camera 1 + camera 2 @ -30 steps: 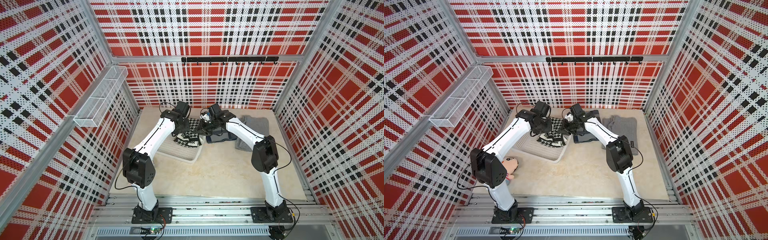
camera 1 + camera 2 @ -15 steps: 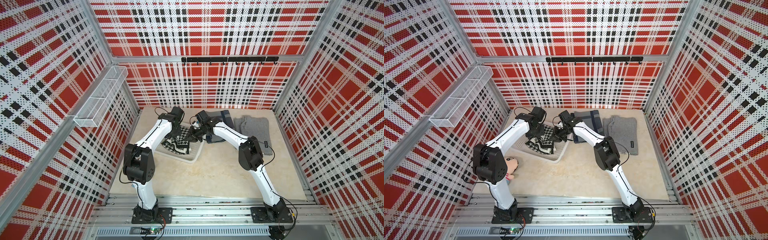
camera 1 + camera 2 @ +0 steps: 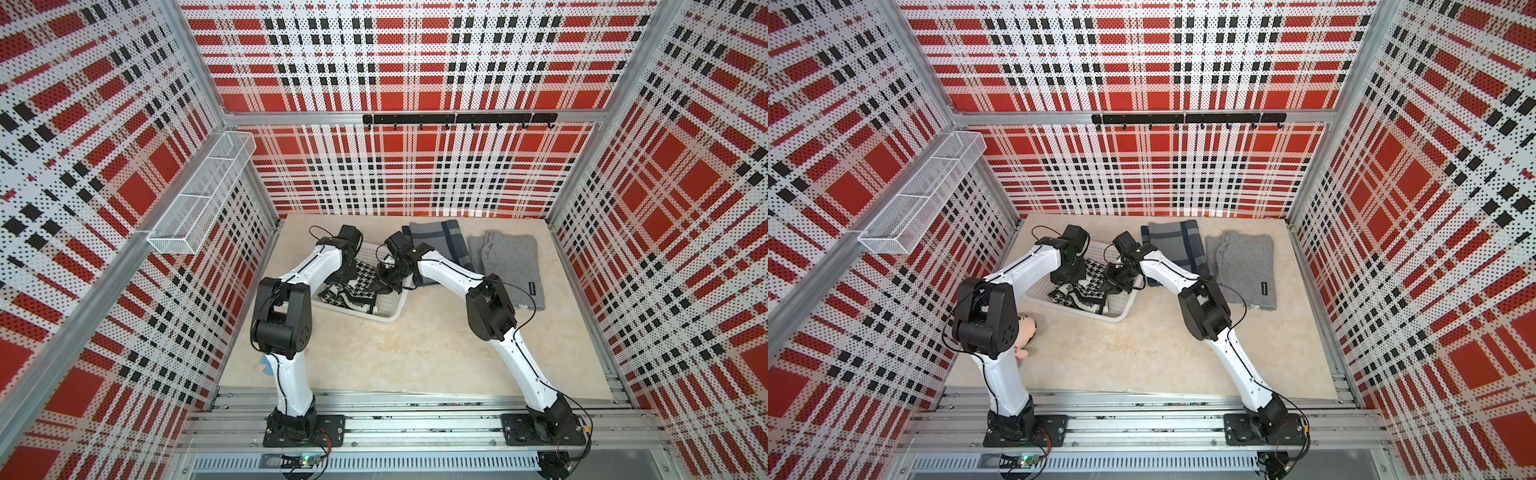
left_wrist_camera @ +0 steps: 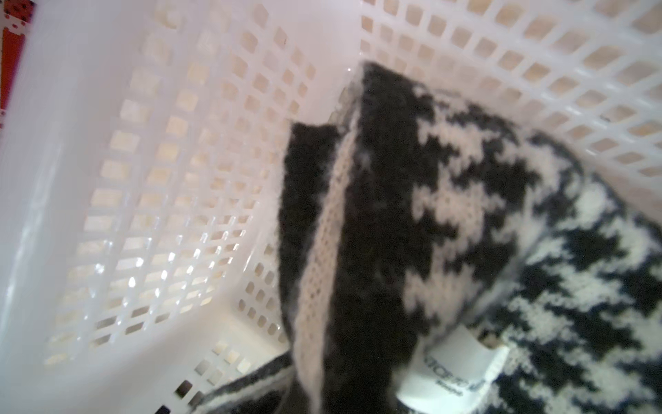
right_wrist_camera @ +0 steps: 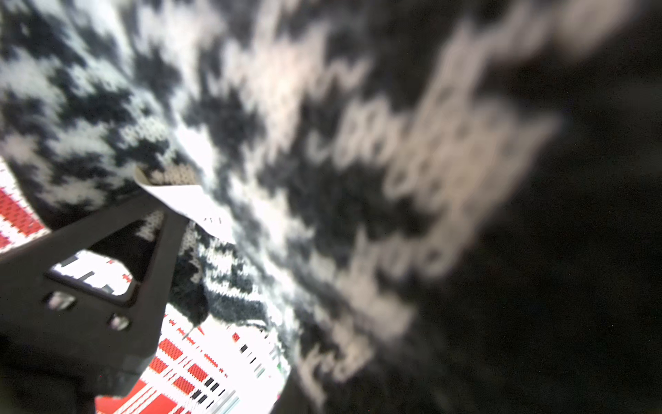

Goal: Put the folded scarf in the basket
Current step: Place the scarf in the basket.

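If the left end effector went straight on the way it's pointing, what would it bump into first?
Apart from the scarf it grips, the left end effector points down into the basket, so it would probably meet its lattice floor first; depth is unclear.

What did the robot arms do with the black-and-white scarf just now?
Both arms came down and lowered the houndstooth scarf into the white basket. The left gripper and right gripper stay shut on it, so nothing was let go. The basket, the gray plaid scarf and the gray knit scarf did not move.
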